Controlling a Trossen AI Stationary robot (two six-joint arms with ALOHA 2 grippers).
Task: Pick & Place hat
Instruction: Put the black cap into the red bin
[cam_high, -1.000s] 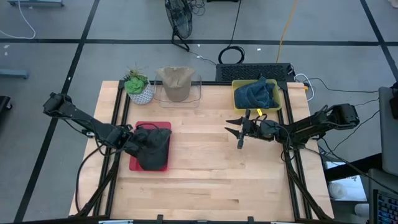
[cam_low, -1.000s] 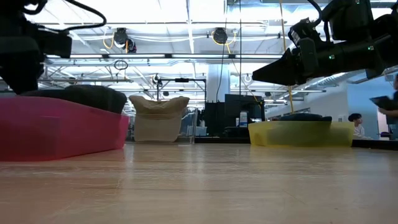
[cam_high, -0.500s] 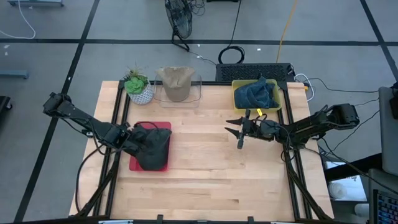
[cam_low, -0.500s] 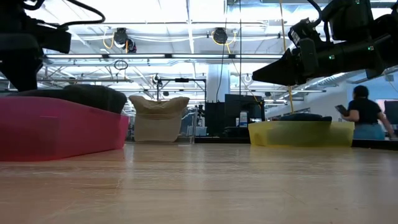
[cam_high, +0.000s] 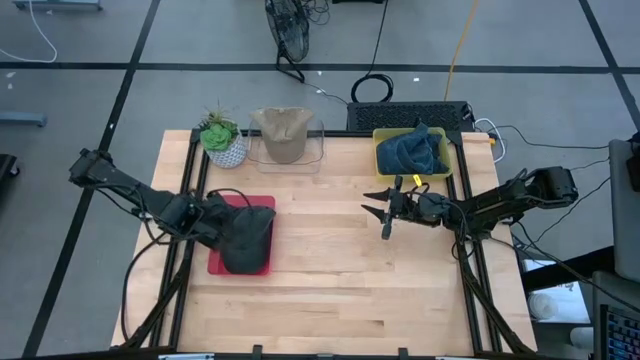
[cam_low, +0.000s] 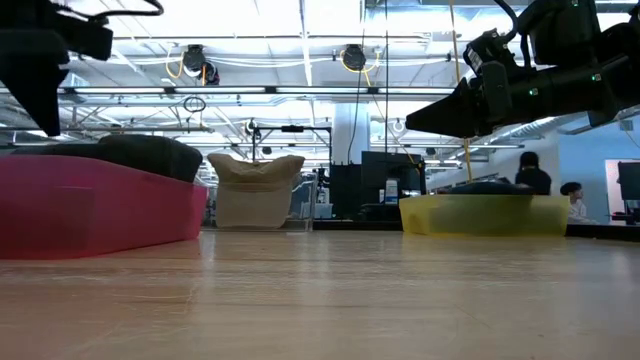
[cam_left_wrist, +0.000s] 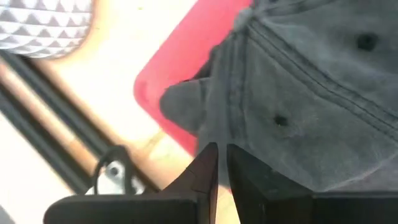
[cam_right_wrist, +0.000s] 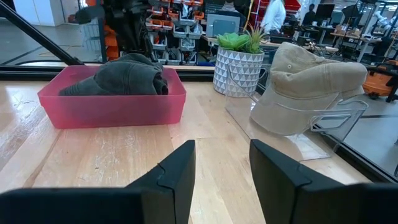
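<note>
Left gripper (cam_high: 205, 218) sat nearly closed, empty, at the dark hat's (cam_high: 246, 236) left edge (right gripper (cam_high: 385, 213) part open, farther off).

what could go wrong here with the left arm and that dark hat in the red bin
1. The left gripper sits nearly shut at the edge of the dark hat, apparently on no cloth; lifting now might leave the hat behind.
2. The hat bulges over the rim of the red bin, so a pull might drag or tip the bin.
3. The potted plant stands close behind the bin; a wide swing could knock it.
</note>
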